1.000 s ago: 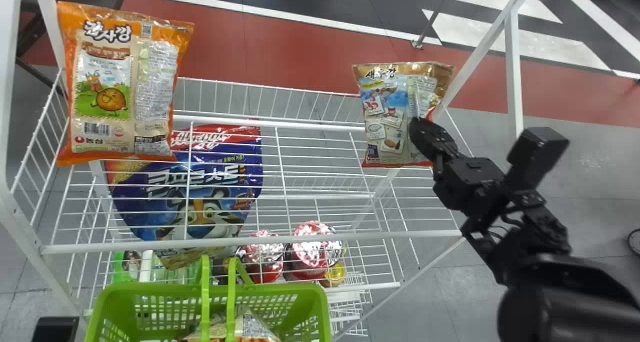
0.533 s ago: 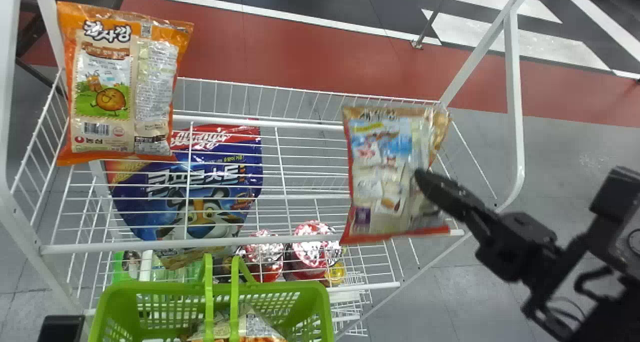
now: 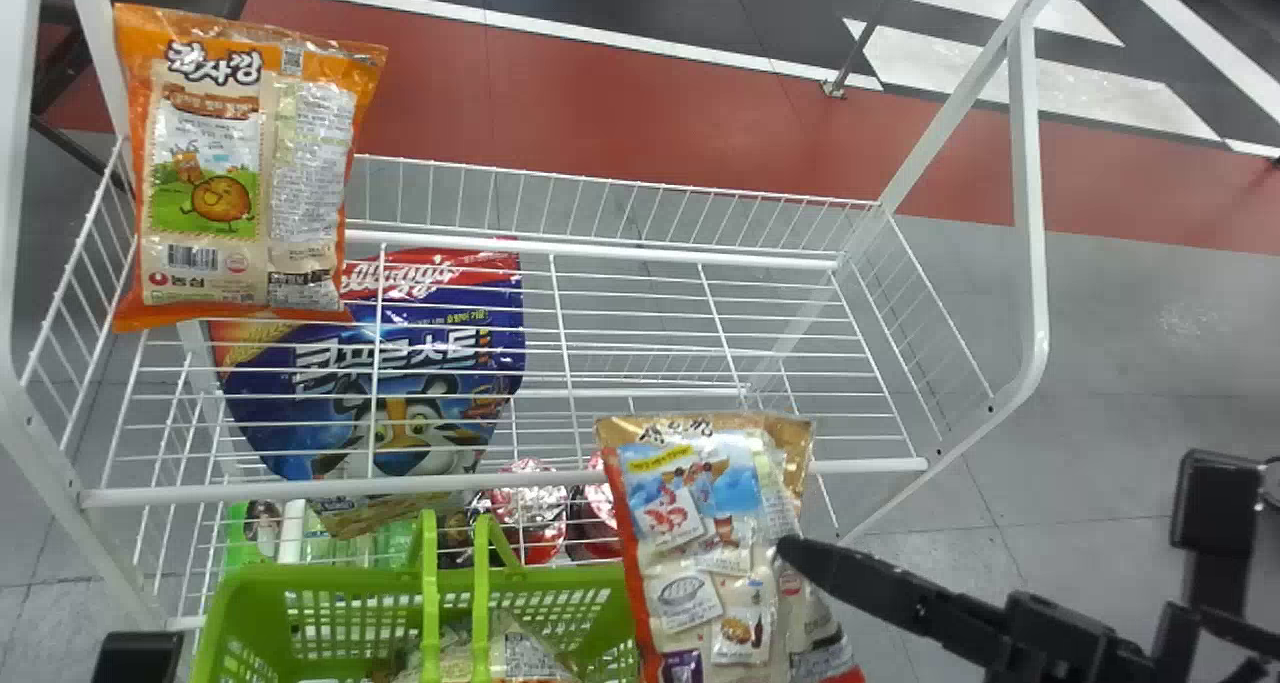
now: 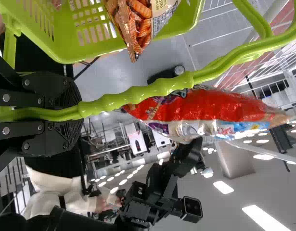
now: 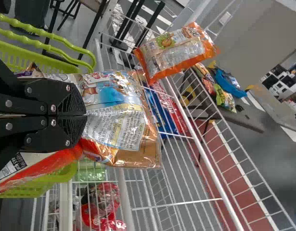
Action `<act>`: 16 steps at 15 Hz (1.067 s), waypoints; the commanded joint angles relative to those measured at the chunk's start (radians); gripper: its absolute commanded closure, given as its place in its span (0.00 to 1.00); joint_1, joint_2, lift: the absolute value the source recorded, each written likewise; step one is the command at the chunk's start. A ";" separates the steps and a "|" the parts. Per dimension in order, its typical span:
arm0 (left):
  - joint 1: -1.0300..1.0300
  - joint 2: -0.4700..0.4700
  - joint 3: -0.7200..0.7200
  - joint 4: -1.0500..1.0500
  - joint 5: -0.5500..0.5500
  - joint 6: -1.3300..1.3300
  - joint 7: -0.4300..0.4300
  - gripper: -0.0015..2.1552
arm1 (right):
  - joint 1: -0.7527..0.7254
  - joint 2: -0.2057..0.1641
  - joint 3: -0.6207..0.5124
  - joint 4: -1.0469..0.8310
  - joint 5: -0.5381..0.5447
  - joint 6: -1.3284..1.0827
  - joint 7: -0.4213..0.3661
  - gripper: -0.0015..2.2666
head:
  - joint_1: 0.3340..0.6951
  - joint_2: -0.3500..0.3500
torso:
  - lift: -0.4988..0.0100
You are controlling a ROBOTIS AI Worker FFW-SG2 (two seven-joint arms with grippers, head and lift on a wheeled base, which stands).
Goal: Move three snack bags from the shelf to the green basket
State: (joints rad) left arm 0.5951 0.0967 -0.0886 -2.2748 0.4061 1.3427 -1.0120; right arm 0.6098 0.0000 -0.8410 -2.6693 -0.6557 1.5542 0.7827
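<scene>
While aloft, bag [image 3: 690, 573] in right gripper [image 3: 797, 551].

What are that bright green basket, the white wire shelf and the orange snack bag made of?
The basket looks like glossy moulded plastic, with even slots. The shelf is probably metal, painted or coated white, given its thin, straight rods. The bag seems shiny plastic film, creased and glinting, perhaps foil-lined.

Cameras: head, both wrists.
Head looks forward-down on wire shelf [image 3: 300, 490], green basket [image 3: 240, 603]; left wrist close at basket, looking past to ceiling lights [image 4: 265, 219]; right wrist close, across shelf. All share basket.
</scene>
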 commanded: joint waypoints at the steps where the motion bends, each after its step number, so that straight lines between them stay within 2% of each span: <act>1: 0.002 0.000 -0.003 -0.005 -0.001 0.000 0.001 0.89 | 0.013 0.001 0.076 0.045 0.061 0.018 -0.002 0.99 | 1.00 0.00 | 0.89; 5: 0.005 0.000 -0.007 -0.009 0.000 0.000 0.003 0.89 | 0.041 0.001 0.254 0.196 0.142 0.018 -0.003 0.99 | 1.00 0.00 | 0.89; 10: 0.005 0.000 -0.010 -0.009 0.000 0.000 0.003 0.89 | 0.050 0.001 0.333 0.236 0.177 0.018 -0.010 0.99 | 1.00 0.00 | 0.89; 12: 0.002 0.002 -0.010 -0.009 0.000 0.000 0.003 0.89 | 0.051 0.001 0.381 0.264 0.231 0.018 -0.042 0.99 | 1.00 0.00 | 0.89; 15: 0.000 0.002 -0.008 -0.009 0.000 0.000 0.003 0.89 | 0.062 -0.009 0.468 0.235 0.352 0.018 -0.131 0.99 | 1.00 0.00 | 0.89; 16: 0.000 0.002 -0.008 -0.009 0.000 0.000 0.003 0.89 | 0.064 -0.011 0.470 0.229 0.350 0.018 -0.131 0.89 | 1.00 0.00 | 0.89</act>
State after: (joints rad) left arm 0.5955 0.0983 -0.0979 -2.2840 0.4065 1.3431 -1.0083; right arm 0.6707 -0.0064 -0.3896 -2.4268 -0.3310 1.5548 0.6530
